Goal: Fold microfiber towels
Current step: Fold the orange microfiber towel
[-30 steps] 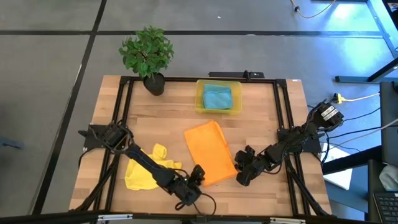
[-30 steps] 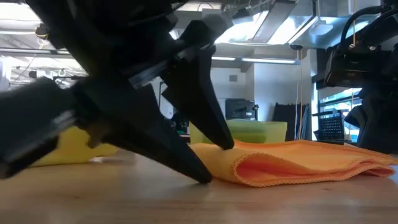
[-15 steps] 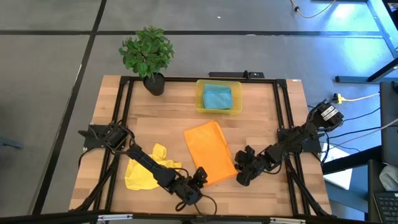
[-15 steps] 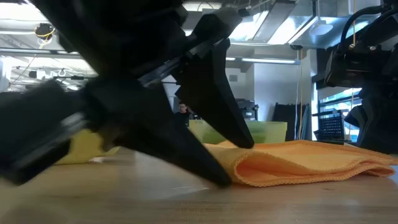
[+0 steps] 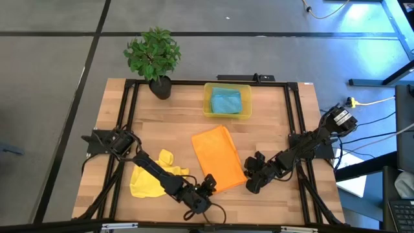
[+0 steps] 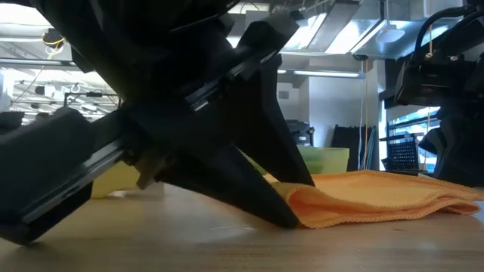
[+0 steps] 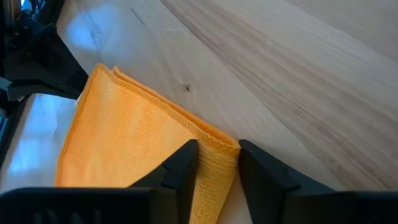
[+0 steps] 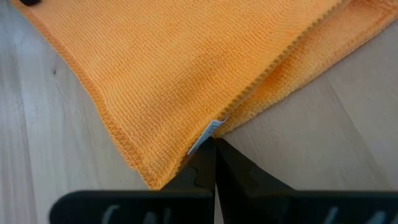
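An orange towel lies folded in a long strip on the middle of the table. My left gripper is closing on its near left corner and my right gripper is shut on its near right corner. A yellow towel lies crumpled beside the left arm. A teal-blue towel lies folded in the yellow bin at the far side. My left gripper has the orange towel's near left corner between its two fingers, several layers at a fold. The fingers slant down at it from the near left, one over the cloth and one at the table. The towel stays flat on the table. My right gripper pinches the orange towel's edge by the white tag at the near right corner, only at its fingertips. It slants down from the table's right. How many layers it has, the fingers hide. The towel lies on the table.
A potted plant stands at the far left corner. Black frame rails run along the table's left, right and far sides. Bare wood shows between the towels and the bin.
My left gripper has pushed in a little on the orange towel's near left corner and its fingers are closing on it. The fold at that corner is still rounded; the rest of the towel has stayed in place.
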`<move>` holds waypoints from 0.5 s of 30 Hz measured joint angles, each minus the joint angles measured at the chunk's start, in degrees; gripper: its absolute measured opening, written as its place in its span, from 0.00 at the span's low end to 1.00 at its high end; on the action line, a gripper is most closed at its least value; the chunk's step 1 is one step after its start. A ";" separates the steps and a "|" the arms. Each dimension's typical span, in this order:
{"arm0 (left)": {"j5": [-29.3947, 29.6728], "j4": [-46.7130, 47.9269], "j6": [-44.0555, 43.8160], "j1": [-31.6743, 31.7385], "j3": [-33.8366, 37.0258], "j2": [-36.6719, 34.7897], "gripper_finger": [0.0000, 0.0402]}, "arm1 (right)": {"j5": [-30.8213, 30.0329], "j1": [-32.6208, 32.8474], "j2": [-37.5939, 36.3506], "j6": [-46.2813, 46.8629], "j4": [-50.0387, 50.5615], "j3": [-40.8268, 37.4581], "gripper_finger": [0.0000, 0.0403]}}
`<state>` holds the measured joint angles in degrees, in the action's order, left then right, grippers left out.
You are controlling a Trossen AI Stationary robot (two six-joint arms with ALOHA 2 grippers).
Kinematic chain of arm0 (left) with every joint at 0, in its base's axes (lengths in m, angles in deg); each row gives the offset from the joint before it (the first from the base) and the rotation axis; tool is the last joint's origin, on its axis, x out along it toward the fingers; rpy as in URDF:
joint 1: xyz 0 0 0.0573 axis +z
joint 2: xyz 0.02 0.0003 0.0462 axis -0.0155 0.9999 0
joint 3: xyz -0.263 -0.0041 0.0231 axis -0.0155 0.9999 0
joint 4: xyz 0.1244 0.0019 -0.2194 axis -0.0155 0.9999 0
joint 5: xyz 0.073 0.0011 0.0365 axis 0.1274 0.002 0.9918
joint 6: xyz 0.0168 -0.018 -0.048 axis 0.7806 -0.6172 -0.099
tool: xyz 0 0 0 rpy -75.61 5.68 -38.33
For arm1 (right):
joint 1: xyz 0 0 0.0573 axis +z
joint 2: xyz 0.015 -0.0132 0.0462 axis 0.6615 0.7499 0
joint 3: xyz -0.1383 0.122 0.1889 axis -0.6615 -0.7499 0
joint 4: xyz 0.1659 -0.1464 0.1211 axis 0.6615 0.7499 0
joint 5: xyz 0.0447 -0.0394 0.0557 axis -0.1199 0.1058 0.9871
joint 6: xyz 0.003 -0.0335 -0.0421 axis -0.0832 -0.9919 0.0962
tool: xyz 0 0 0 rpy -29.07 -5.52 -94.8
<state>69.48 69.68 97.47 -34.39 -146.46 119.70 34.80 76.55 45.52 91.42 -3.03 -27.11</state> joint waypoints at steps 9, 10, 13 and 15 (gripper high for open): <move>0.57 0.04 -6.04 -1.00 0.15 -0.25 0.01 | -1.22 -0.07 0.09 -13.83 0.72 1.07 0.01; 1.32 0.60 -7.19 -1.35 0.24 -0.46 0.01 | -1.31 -0.09 0.09 -15.58 1.11 1.50 0.01; 4.84 3.39 -10.43 -2.57 0.33 -2.20 0.00 | -1.73 0.47 0.07 -19.89 4.20 3.53 0.01; 7.51 5.09 -12.85 -3.28 0.25 -3.98 0.00 | -1.68 1.34 0.07 -20.93 8.36 5.02 0.01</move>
<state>76.99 74.78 84.62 -37.67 -146.21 115.73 33.13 77.89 45.59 70.49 5.33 -22.08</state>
